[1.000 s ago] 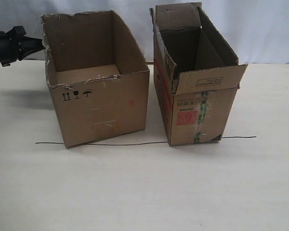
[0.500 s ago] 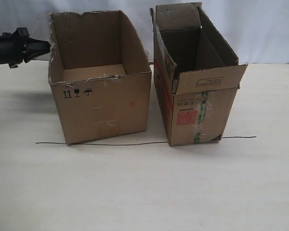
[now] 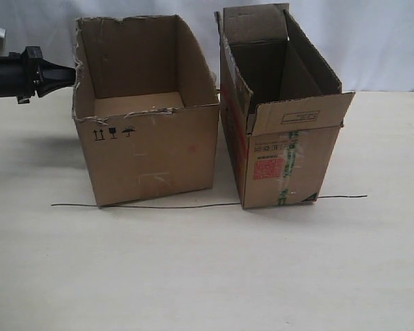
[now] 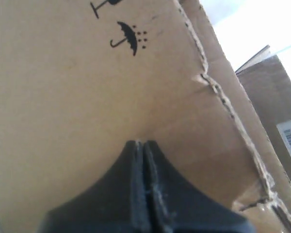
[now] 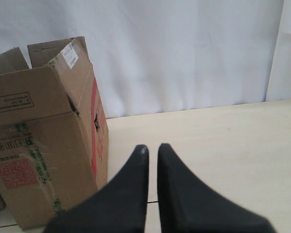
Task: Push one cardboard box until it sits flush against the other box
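The wide cardboard box [image 3: 148, 148] with the torn rim stands left of centre, its symbols facing front. My left gripper [image 3: 72, 71] is shut, and its tips press on the upper left wall of that box. The left wrist view shows the left gripper [image 4: 142, 142] butted against the cardboard box [image 4: 63, 87] below the umbrella mark. The other box [image 3: 283, 158], taller and red-labelled, stands just to the right, with a narrow wedge of table between them. My right gripper [image 5: 152, 147] hovers beside the other box [image 5: 43, 131], its fingers almost together and holding nothing; the exterior view does not show it.
A thin black line [image 3: 193, 205] runs across the pale table [image 3: 207, 276] along the front of both boxes. A white backdrop [image 3: 386, 41] hangs behind. Bare table lies to the right of the other box.
My left gripper has moved right and pushed the wide box. The box has slid and turned toward the other box, and the gap between them has narrowed.
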Robot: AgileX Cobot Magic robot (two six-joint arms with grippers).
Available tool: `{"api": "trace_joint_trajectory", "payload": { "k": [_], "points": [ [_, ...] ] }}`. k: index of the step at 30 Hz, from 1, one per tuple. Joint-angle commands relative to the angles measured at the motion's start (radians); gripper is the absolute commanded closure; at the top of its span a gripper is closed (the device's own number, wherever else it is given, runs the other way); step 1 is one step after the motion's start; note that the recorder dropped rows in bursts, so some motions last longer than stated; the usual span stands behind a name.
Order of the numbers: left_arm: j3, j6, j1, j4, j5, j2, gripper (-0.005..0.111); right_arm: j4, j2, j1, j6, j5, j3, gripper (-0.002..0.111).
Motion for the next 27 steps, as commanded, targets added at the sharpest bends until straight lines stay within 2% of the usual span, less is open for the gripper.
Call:
{"api": "trace_joint_trajectory", "payload": {
  "k": [1,8,15,23,27],
  "points": [
    [-0.007,-0.025,0.011,0.017,0.026,-0.013,0.107,0.002,-0.004,-0.002,0.002,0.004,0.005,0.103],
    [-0.007,-0.047,0.051,0.017,0.029,-0.022,0.107,0.002,-0.004,-0.002,0.002,0.004,0.005,0.103],
    [-0.048,-0.051,0.074,0.015,-0.031,-0.028,0.107,0.002,-0.004,-0.002,0.002,0.004,0.005,0.103],
    [-0.137,-0.051,0.015,0.066,-0.281,-0.028,0.107,0.002,-0.004,-0.002,0.002,0.004,0.005,0.103],
    [-0.200,-0.054,-0.021,0.066,-0.364,-0.012,0.107,0.009,-0.004,-0.002,0.002,0.004,0.005,0.103]
  ]
}}
